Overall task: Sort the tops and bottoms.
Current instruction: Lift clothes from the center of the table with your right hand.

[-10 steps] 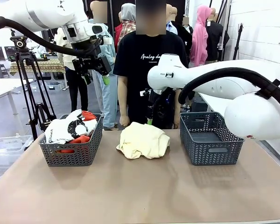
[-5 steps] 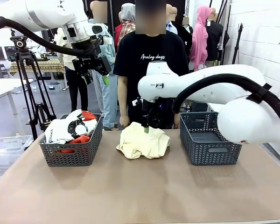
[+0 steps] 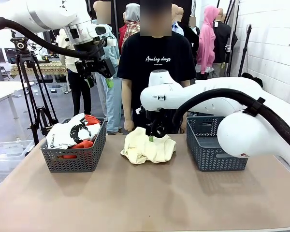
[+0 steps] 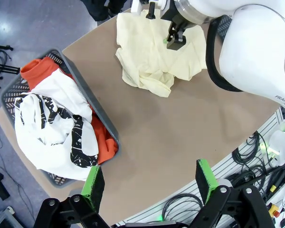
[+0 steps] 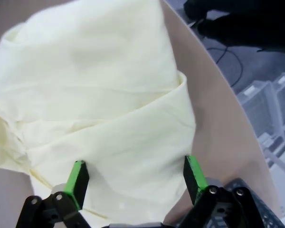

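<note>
Since a second ago my right gripper (image 3: 152, 137) has dropped onto the pale yellow garment (image 3: 147, 147), fingers wide to straddle a fold.

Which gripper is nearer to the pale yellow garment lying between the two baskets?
The right gripper: it is open directly over the pale yellow garment, fingertips at the cloth. The left gripper is open and raised high above the left basket, well off to the side.
</note>
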Action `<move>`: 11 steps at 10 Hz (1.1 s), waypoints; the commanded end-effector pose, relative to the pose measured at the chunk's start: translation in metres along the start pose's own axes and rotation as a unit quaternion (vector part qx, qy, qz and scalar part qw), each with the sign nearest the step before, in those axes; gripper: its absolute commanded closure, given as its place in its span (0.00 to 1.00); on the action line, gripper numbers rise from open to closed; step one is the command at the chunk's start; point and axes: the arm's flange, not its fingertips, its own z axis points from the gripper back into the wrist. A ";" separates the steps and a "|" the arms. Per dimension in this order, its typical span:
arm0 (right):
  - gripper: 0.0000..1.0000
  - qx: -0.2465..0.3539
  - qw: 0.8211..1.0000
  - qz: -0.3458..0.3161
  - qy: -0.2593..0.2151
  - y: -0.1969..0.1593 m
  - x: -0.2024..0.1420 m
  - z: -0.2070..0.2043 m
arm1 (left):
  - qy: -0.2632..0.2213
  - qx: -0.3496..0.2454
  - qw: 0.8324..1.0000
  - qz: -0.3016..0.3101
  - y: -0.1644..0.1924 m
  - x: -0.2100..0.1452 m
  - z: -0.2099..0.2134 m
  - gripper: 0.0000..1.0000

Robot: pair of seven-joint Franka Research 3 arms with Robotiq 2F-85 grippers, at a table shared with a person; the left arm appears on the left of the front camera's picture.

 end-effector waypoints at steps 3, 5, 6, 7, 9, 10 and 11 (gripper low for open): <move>0.00 -0.007 1.000 -0.024 -0.004 -0.007 0.020 0.010 | 0.002 0.001 1.000 0.001 0.001 -0.004 0.002 0.00; 0.00 0.001 1.000 -0.031 -0.001 -0.010 0.020 0.012 | 0.002 0.001 1.000 0.001 0.001 -0.004 0.002 0.00; 0.03 0.002 0.999 -0.035 0.002 -0.011 0.021 0.011 | 0.002 0.001 1.000 0.001 0.001 -0.004 0.002 0.00; 0.19 0.005 0.999 -0.037 0.005 -0.012 0.021 0.009 | 0.002 0.001 1.000 0.001 0.001 -0.004 0.002 0.00; 0.55 0.020 0.999 -0.041 0.019 -0.017 0.021 0.003 | 0.002 0.001 1.000 0.001 0.001 -0.004 0.002 0.00; 0.74 0.025 0.999 -0.042 0.024 -0.017 0.020 0.000 | 0.002 0.001 1.000 0.001 0.001 -0.004 0.002 0.00; 0.92 0.020 0.999 -0.041 0.025 -0.017 0.019 0.002 | 0.002 0.001 1.000 0.001 0.001 -0.004 0.002 0.00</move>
